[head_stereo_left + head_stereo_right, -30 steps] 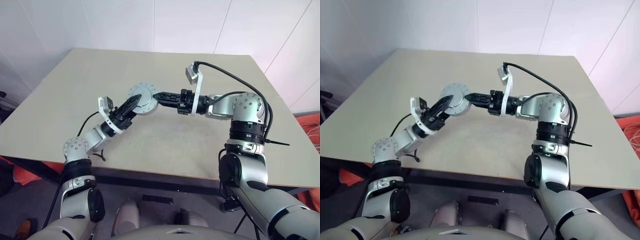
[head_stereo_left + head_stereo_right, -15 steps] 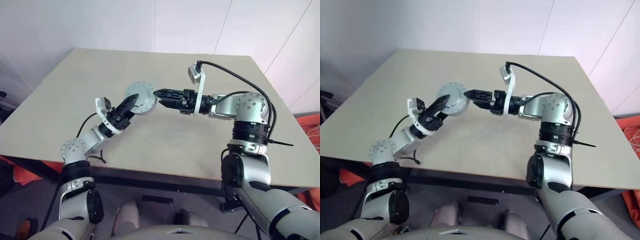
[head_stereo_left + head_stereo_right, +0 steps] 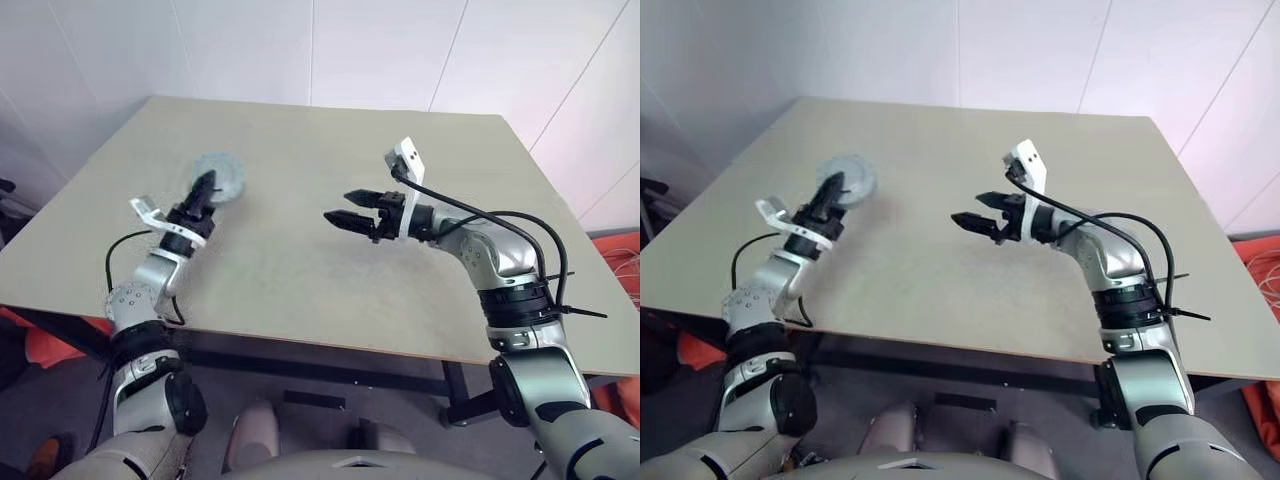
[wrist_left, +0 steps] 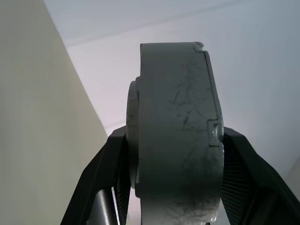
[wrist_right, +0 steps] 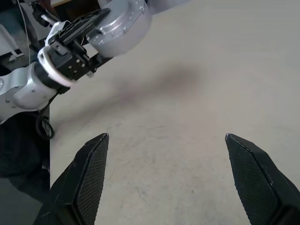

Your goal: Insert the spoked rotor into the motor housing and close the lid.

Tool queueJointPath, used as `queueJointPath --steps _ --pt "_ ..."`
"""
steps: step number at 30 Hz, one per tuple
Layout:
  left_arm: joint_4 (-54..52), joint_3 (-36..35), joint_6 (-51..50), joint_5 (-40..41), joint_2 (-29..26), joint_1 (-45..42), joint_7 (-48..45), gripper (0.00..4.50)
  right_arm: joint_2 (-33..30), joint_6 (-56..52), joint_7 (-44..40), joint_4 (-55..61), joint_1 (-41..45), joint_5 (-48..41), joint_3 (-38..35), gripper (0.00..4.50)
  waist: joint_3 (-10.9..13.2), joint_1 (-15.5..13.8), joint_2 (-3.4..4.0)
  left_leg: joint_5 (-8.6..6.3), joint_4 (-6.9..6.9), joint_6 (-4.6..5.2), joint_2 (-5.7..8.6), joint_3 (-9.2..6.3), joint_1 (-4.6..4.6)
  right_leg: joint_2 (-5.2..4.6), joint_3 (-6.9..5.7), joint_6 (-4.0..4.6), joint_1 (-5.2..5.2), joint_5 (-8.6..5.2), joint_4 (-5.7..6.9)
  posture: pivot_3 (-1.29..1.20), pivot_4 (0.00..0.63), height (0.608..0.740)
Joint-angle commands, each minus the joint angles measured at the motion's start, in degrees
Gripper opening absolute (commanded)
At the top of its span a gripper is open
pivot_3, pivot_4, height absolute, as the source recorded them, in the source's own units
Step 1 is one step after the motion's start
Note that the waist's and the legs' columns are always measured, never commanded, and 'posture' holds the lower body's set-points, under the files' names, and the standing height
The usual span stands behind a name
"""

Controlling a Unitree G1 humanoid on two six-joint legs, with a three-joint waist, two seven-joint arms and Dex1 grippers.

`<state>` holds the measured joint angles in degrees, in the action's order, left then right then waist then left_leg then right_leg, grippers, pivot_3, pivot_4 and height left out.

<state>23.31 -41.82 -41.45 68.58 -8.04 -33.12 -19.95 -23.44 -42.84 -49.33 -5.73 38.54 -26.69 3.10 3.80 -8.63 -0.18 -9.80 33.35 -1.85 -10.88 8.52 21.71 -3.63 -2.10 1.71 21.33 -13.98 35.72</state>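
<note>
Holding the motor housing (image 3: 216, 176) up off the tabletop (image 3: 330, 150) is the left gripper (image 3: 203, 189), over on the left side of the scene. It's the closed-up silver round unit, and honestly in the head views it's a bit smeared, so I can't say exactly how its flat face is tilted there. The left wrist view is way clearer: the housing (image 4: 176, 136) sits edge-on between the two black fingers (image 4: 105, 164), one pressing each flat face. So its short axis runs from finger to finger, and the wide round dimension runs up along the fingers and past their tips. There's a small notch on its rim at one side.

The right gripper (image 3: 348, 213) hangs above the middle of the tabletop, pointing left toward the other arm, fingers spread wide with nothing between them. In the right wrist view you can see its fingers (image 5: 86, 176) far apart, with the housing (image 5: 123, 26) and left gripper well away across the bare surface.

Compared with a second ago: back then both grippers were together at the housing near the tabletop's centre. Now the right one has let go and opened, and the left arm has carried the housing out to the left. The two are well apart.
</note>
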Motion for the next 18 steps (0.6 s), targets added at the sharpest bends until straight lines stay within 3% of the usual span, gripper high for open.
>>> queueJointPath --steps 1,8,18 --pt "1.4 -2.0 4.8 1.2 0.3 -3.1 3.3 2.07 -0.4 0.7 -1.9 2.3 1.3 -1.0 -0.1 4.5 0.0 0.0 0.0 -0.01 0.0 0.01 0.0 0.0 -0.11 0.0 0.0 0.01 -0.11 -0.01 -0.01 0.0 0.0 0.74" --pt "9.7 -5.2 15.5 -1.0 -0.8 -6.2 5.8 2.07 -0.7 -0.6 -2.5 2.7 1.3 -1.6 -0.7 4.5 0.0 0.0 -0.12 -0.01 -0.01 0.04 -0.03 0.0 -0.16 0.01 0.01 0.0 -0.14 0.0 -0.01 0.0 0.0 0.74" --pt "16.2 -7.7 17.7 0.1 -0.9 -9.0 9.3 2.07 -0.7 -1.1 -2.6 3.0 1.6 -1.7 -0.8 4.5 0.0 -0.1 -0.23 -0.02 0.01 0.04 -0.01 -0.02 -0.12 -0.01 -0.03 0.0 -0.15 0.0 -0.01 0.0 0.0 0.74"
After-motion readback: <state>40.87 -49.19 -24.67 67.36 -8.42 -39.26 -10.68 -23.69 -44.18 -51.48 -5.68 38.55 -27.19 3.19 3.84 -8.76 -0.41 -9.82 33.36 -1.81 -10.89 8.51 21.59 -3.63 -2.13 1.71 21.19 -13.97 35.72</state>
